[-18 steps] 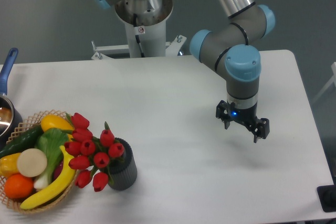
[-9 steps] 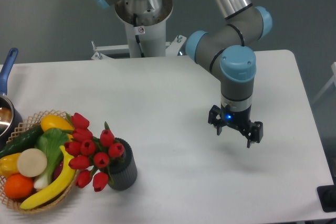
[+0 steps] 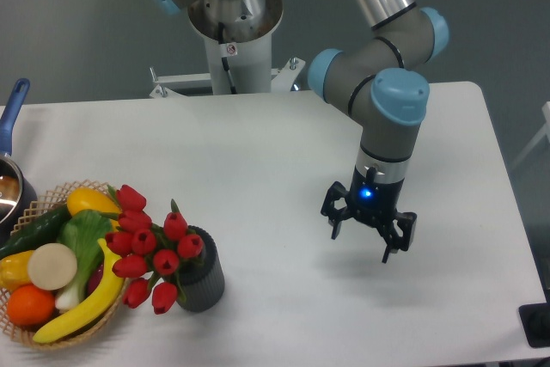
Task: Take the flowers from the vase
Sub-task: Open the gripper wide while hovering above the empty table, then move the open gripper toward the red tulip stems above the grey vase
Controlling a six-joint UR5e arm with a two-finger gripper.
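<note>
The arm [image 3: 378, 58] is reaching down from the upper middle of the view, its silver tube and grey joints with pale blue caps bending at an elbow so that the wrist is pointing almost straight down over the right half of the white bench [image 3: 284, 152]. The gripper [image 3: 368, 231] is hanging well above the bench surface, a small blue light glowing on its black body. Its two black fingers [image 3: 336, 212] are standing spread apart, released and grasping nothing, and a faint shadow is lying on the bench beneath them.

The flowers [image 3: 148, 247] are sitting well apart from the gripper, near the lower left of the bench. They are a bunch of glossy red tulip buds with green stems, leaning leftward out of the vase [image 3: 202, 274] and spreading wider than it. The vase is a short, dark grey cylinder with vertically ribbed sides, standing upright on the bench.

Just beside the vase, to its left, a woven wicker basket [image 3: 39, 205] is holding smooth plastic-looking produce: a yellow banana [image 3: 82, 302], an orange [image 3: 30, 304], a green cucumber [image 3: 34, 229] and a white disc-shaped piece [image 3: 51, 266]. The buds are overlapping the basket's right edge. At the far left edge, a dark pot with a blue handle [image 3: 12, 113] is partly showing.
</note>
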